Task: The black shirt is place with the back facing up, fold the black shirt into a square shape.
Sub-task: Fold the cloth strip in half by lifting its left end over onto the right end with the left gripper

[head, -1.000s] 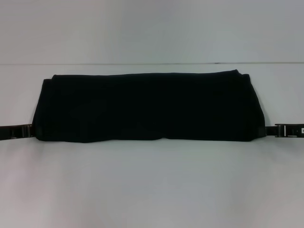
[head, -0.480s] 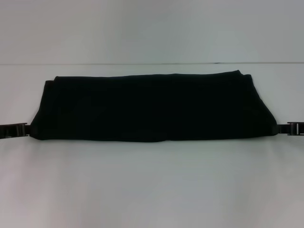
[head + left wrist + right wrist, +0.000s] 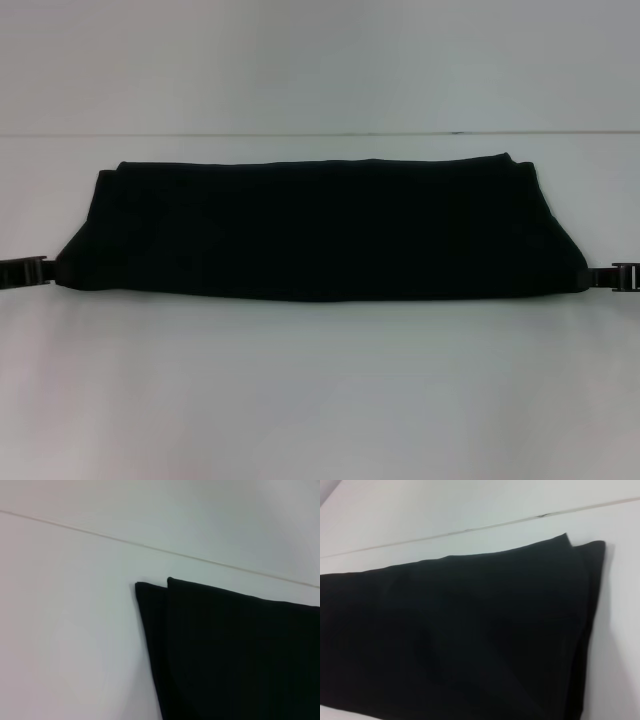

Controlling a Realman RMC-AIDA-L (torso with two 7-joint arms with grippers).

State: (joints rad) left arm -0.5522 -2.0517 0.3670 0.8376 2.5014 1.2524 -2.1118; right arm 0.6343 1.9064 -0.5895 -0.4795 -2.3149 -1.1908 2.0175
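Observation:
The black shirt (image 3: pixel 320 225) lies folded into a long, wide band across the white table, plain side up, with no lettering showing. My left gripper (image 3: pixel 50 270) is at the band's near left corner and my right gripper (image 3: pixel 593 278) at its near right corner. Each is shut on the cloth, which is drawn taut between them. The left wrist view shows the shirt's far left corner (image 3: pixel 165 592) in two stacked layers. The right wrist view shows the far right corner (image 3: pixel 580 550), also layered. Neither wrist view shows fingers.
A thin seam (image 3: pixel 250 133) runs across the white table behind the shirt, with a small dark mark (image 3: pixel 455 132) on it. Bare white tabletop (image 3: pixel 320 390) lies in front of the shirt.
Both grippers have moved outward, left to the left and right to the right. The shirt's near edge has stretched wider and straighter, and the notch at its middle has smoothed out.

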